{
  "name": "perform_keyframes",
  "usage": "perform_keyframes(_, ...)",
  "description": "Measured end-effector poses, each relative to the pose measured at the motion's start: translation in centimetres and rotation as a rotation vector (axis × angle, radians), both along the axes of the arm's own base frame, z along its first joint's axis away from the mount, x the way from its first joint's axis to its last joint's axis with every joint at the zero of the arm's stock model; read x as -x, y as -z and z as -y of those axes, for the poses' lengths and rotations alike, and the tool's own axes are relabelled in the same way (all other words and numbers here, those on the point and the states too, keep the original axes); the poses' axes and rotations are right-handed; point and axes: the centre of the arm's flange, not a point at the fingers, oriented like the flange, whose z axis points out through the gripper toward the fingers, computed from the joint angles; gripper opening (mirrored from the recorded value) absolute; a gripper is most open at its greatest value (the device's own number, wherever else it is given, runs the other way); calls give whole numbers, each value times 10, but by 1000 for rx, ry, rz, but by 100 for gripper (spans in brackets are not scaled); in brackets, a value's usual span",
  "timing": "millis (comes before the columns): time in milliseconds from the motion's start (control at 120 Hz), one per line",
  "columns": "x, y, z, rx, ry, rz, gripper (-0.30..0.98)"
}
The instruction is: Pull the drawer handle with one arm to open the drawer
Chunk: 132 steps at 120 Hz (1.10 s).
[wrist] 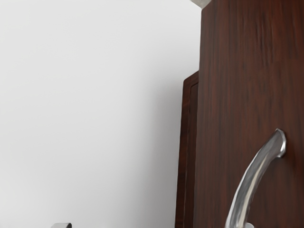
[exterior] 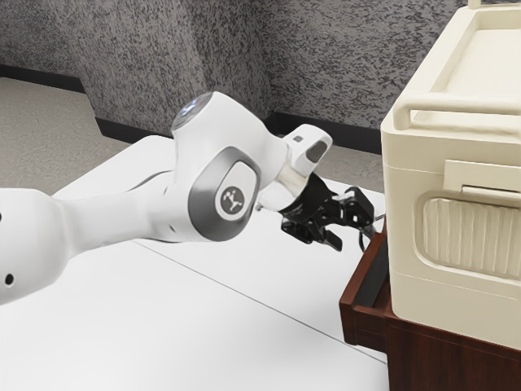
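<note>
The curved metal handle (wrist: 251,183) is standing out from the brown front of the drawer (exterior: 358,277), toward the drawer's far end in the exterior view. The drawer is sitting partly out of its brown cabinet (exterior: 431,358) (a dark strip of its inside is showing). Just beside the handle, the black gripper (exterior: 350,228) is holding its fingers spread well apart, gripping nothing; whether one finger is touching the metal, I cannot tell. The white arm (exterior: 106,220) is reaching in from the exterior view's left, over the white table (exterior: 244,301), whose top is showing a thin dark seam. On top of the cabinet, at the exterior view's right, a cream box (exterior: 407,244) is resting (rather a bulky one, with a rail along its upper edge). Farther off, a mottled grey wall (exterior: 326,81) is rising from a dark baseboard (exterior: 350,134), and a grey-beige floor (exterior: 41,114) is stretching along the far left.
</note>
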Motion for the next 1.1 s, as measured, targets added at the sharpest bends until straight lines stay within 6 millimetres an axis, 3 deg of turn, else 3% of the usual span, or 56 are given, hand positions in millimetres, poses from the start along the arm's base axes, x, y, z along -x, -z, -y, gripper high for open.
perform_keyframes(1100, 14, 9, -53, -17, -89, -31, 41)
